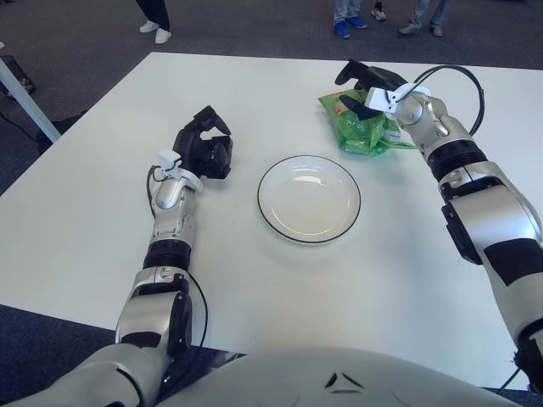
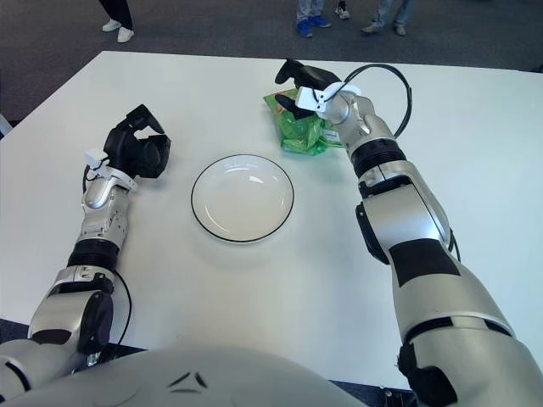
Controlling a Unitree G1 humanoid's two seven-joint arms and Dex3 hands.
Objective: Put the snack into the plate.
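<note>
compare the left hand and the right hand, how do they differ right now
The left hand shows left of the white plate, fingers curled, holding nothing; the right hand is over the green snack bag beyond the plate, fingers spread and not closed on it. The left arm lies low along the table; the right arm reaches forward. Both hands are black.

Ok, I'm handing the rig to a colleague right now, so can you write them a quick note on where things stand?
Right hand: over the green snack bag, fingers spread, not closed on it.
Left hand: idle, to the left of the plate.
Snack bag: lying on the white table, beyond the plate's far right edge.
Plate: holds nothing.
Done: right hand is at the bag.
Left: grasp the bag, lift it, set it in the plate.
</note>
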